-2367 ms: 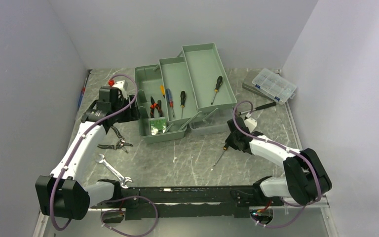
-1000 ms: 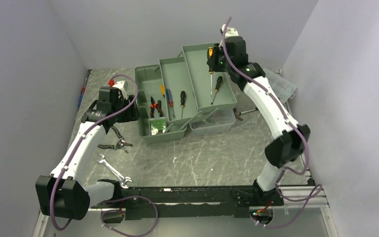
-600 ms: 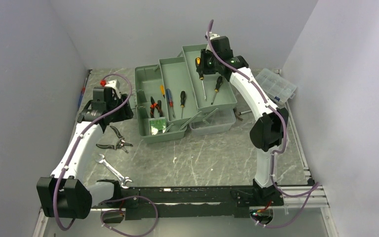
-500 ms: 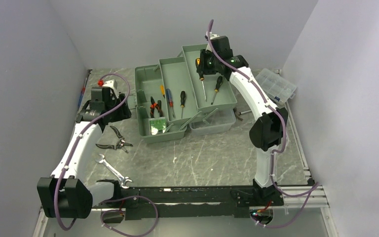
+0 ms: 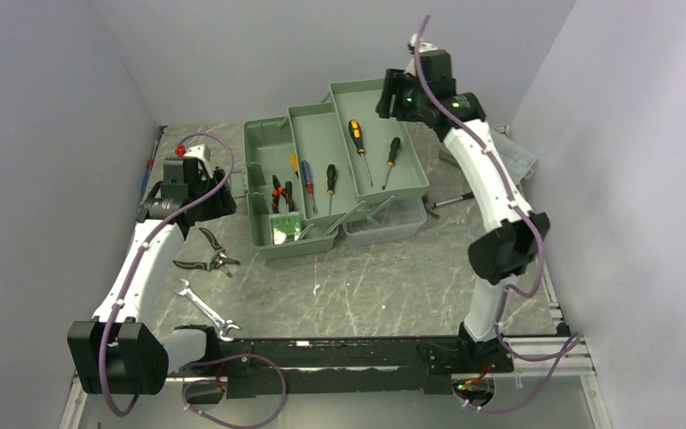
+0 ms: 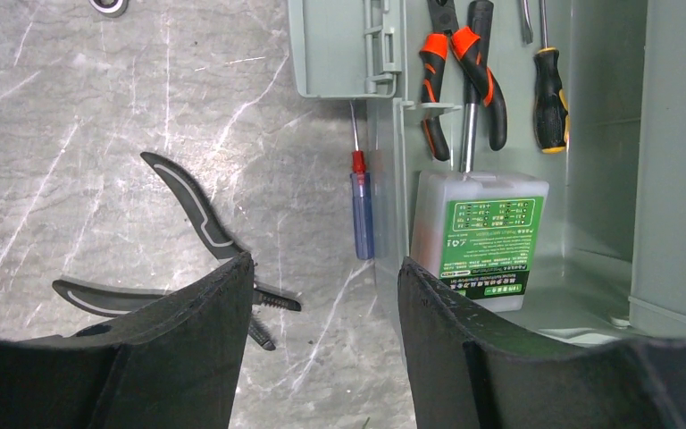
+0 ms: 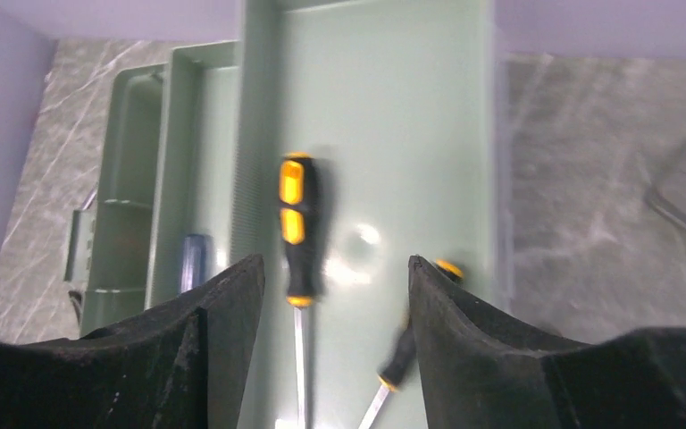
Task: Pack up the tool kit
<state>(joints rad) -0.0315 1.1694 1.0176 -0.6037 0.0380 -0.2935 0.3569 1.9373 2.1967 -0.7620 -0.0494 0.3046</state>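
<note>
The sage-green tool kit box (image 5: 293, 248) stands open at the back with its trays fanned out. An orange-and-black screwdriver (image 5: 357, 148) (image 7: 295, 228) lies free in the far tray (image 7: 393, 116), next to a second one (image 5: 393, 152) (image 7: 404, 350). My right gripper (image 5: 398, 100) (image 7: 335, 277) hangs open above that tray, nothing between its fingers. My left gripper (image 5: 196, 198) (image 6: 326, 304) hovers open over the table just left of the box. Black pliers (image 5: 209, 259) (image 6: 188, 237) and a small blue-and-red screwdriver (image 6: 362, 210) lie on the table under it.
Orange pliers (image 6: 454, 71), a green-labelled case (image 6: 487, 237) and more screwdrivers (image 5: 329, 179) sit in the box's bottom. A wrench (image 5: 202, 305) lies near the front left. A blue tool (image 5: 148, 168) rests by the left wall. A black-handled tool (image 5: 454, 200) lies right of the box.
My right gripper opened and let the orange-and-black screwdriver drop into the far tray, then drew up and to the right. My left arm has barely moved.
</note>
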